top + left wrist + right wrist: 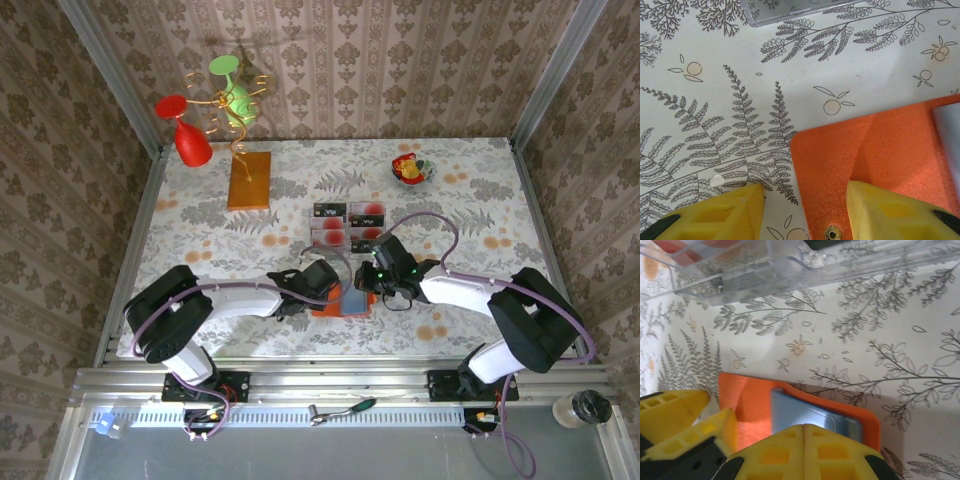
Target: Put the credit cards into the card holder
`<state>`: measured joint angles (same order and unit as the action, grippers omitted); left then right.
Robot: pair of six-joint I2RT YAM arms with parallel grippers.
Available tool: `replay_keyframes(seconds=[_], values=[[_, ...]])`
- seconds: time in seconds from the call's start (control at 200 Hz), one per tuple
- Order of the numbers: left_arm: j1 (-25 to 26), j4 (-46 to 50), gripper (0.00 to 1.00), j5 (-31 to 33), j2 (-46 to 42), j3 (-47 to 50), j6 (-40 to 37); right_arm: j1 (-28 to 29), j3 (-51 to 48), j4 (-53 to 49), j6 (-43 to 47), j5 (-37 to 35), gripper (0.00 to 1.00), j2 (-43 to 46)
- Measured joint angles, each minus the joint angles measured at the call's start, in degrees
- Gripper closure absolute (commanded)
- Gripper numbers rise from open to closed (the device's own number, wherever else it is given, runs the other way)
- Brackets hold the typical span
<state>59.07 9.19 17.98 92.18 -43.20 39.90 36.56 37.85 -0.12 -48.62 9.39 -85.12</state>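
The orange card holder (328, 308) lies open and flat on the leaf-patterned cloth between the two arms, its grey-blue inside (800, 407) facing up. My left gripper (805, 212) is open and low: one yellow finger is over the cloth, the other over the holder's orange flap (880, 150), whose edge and snap button lie between them. My right gripper (805, 432) is shut on the thin edge of the grey-blue inside. Red-and-white credit cards (333, 228) sit in a clear tray (349, 250) just beyond the holder.
The clear tray's wall (790, 265) stands close ahead of the right gripper and crosses the top edge (785, 12) of the left wrist view. A wooden board (249, 181) with a wire stand and red and green glasses is at the back left, a small bowl (412, 170) at the back right.
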Motion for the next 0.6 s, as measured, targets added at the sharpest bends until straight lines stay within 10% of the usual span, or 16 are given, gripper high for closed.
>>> replay_keyframes(seconds=[0.6], values=[[2.1, 8.1, 0.48, 2.4, 1.7, -9.2, -2.6, 0.0, -0.7, 1.7, 2.0, 1.2, 1.00, -3.9]])
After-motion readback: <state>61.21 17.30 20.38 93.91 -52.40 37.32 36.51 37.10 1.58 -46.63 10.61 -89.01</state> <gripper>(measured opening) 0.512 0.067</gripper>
